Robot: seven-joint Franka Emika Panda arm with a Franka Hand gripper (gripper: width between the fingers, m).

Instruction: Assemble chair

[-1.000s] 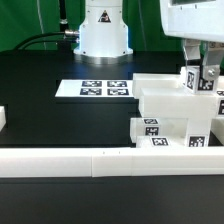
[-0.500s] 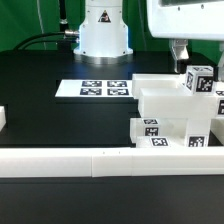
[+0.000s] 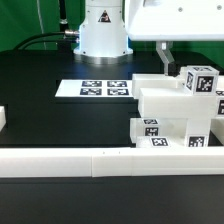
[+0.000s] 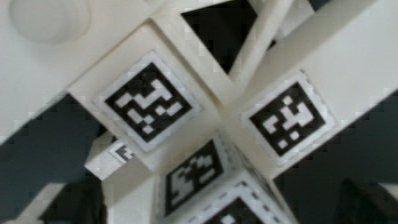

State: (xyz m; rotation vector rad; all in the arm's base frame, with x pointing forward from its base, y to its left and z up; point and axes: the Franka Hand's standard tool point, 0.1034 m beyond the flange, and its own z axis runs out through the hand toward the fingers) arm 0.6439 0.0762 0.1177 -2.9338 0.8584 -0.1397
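The partly joined chair (image 3: 170,112) stands at the exterior view's right: glossy white stacked blocks with black-and-white tags. A short square post (image 3: 201,80) with a tag stands upright on its top right. My gripper (image 3: 184,52) hangs above the post, clear of it, open and empty. Only one finger (image 3: 163,56) shows plainly. The wrist view looks down from close on the chair's X-braced frame (image 4: 222,140) and its tags; my fingertips show at the bottom corners there.
The marker board (image 3: 93,88) lies flat at mid table. A long low white rail (image 3: 100,160) runs along the front. The arm's base (image 3: 103,30) stands at the back. A small white piece (image 3: 3,118) sits at the exterior view's left edge.
My gripper has let go of the post. The post stays standing on the chair.
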